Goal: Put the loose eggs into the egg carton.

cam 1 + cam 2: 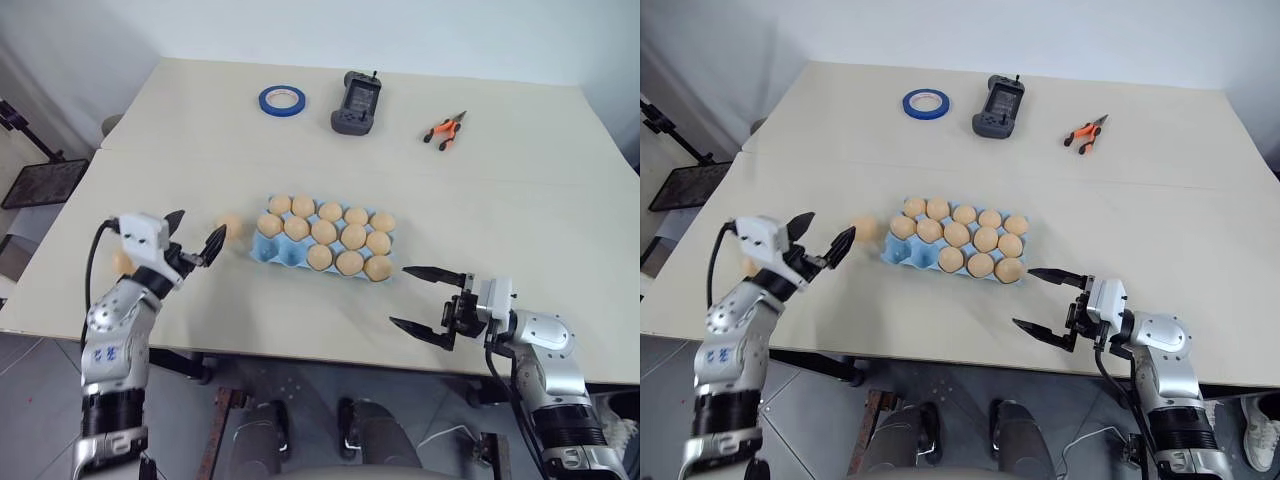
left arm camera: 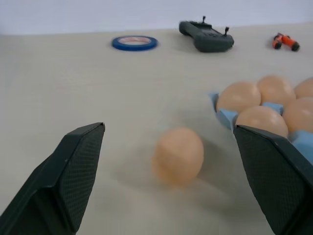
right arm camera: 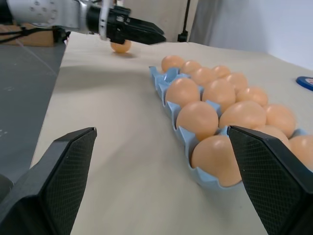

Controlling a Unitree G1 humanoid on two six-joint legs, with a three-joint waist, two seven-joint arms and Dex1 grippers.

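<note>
The left gripper (image 1: 196, 238) had its jaws spread wide and empty, with one loose pale tan-orange oval egg (image 2: 178, 155) lying on the beige surface (image 1: 200, 150) just ahead of them, between the fingertips and the near end of the light blue moulded egg carton (image 1: 270, 249). Another egg (image 1: 121, 262) lay beside that arm, partly hidden by it. The right gripper (image 1: 423, 297) held its jaws equally wide apart, empty, just off the carton's opposite end (nothing lay between it and the carton). The carton's long axis ran across the surface from left to right, most cups filled with eggs. Well beyond it lay a blue tape roll (image 1: 282, 99), a dark grey handheld controller (image 1: 356, 102) and orange-handled pliers (image 1: 445, 129).
</note>
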